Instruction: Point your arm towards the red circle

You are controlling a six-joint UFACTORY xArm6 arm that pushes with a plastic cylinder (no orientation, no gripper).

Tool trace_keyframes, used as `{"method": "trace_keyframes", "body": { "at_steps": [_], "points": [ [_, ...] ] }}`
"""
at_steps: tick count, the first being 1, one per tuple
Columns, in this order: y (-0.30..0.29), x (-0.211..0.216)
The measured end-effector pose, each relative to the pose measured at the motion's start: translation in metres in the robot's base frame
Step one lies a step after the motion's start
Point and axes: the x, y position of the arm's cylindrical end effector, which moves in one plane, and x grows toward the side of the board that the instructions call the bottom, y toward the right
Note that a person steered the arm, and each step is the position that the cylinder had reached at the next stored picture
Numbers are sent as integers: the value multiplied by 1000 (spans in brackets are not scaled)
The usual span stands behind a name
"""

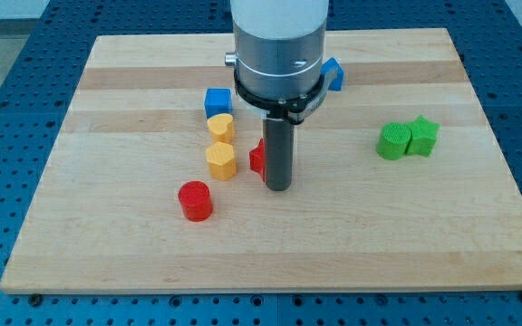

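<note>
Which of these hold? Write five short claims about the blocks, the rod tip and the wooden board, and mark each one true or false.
1. The red round cylinder block lies toward the view's bottom left of my tip. True.
2. My tip touches the red round cylinder block. False: bare wooden board shows between them.
3. Two green blocks sit side by side at the view's right. True.
4. The two yellow blocks lie to the view's right of the rod. False: they lie to its left, below the blue cube block.
5. A second red block shows partly behind the rod. True.
</note>
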Motion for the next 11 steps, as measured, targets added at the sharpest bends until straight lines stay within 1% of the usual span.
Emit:
{"method": "trace_keyframes", "body": {
  "at_steps": [1, 2, 3, 5, 6, 7, 8, 11],
  "points": [
    [2, 11],
    [3, 45],
    [-20, 75],
    [-145, 79],
    [-189, 67],
    [-190, 40],
    [-175, 36],
    [-60, 36]
  ]
}}
